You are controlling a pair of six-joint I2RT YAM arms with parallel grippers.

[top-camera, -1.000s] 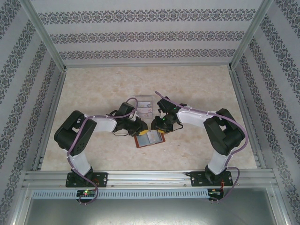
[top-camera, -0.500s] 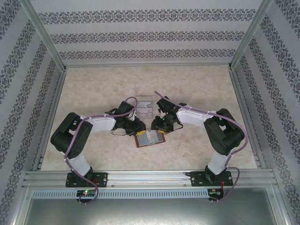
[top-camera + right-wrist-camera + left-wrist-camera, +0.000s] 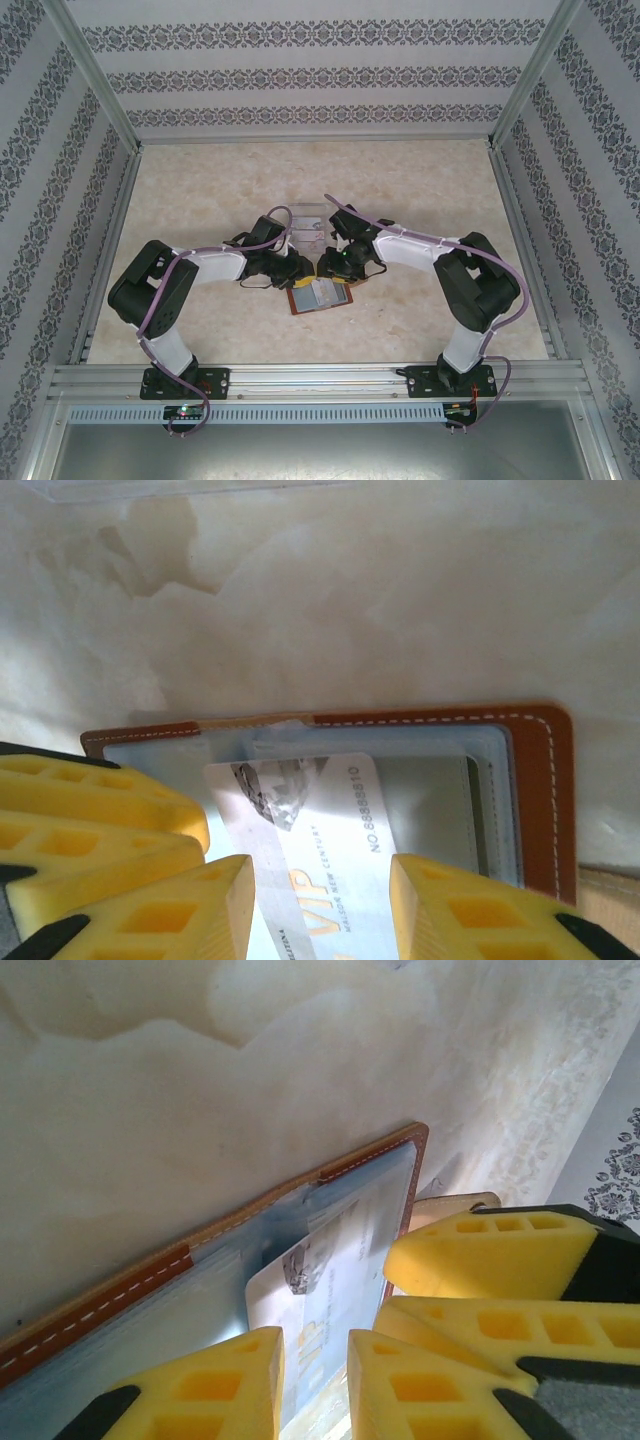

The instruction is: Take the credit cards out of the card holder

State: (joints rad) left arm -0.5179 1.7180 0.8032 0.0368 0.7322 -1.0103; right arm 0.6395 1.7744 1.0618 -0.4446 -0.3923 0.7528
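Right wrist view, nearest first: the right gripper (image 3: pixel 320 868) has its yellow fingers (image 3: pixel 470 910) standing well apart, one on each side of a pale credit card (image 3: pixel 305 800) with gold "VIP" lettering. I cannot tell whether the pads press on the card's long edges. The card sticks partway out of a grey-blue pocket of the card holder (image 3: pixel 535 780). The holder lies open and flat, with its brown stitched rim along the far side. Beyond it is the marbled table (image 3: pixel 380 600).

Left wrist view: the left gripper (image 3: pixel 315 1345) has its jaws a narrow gap apart, with nothing clamped between them. The card shows through that gap, its far end tucked into the pocket. To the right, the other gripper's fingers sit just beside the holder's corner.

Top external view: the two arms reach inward from the near edge of the table. Both grippers meet over the far edge of the open holder, around the middle of the table. Just beyond the grippers lies a clear plastic tray (image 3: pixel 310 225), apart from the holder.
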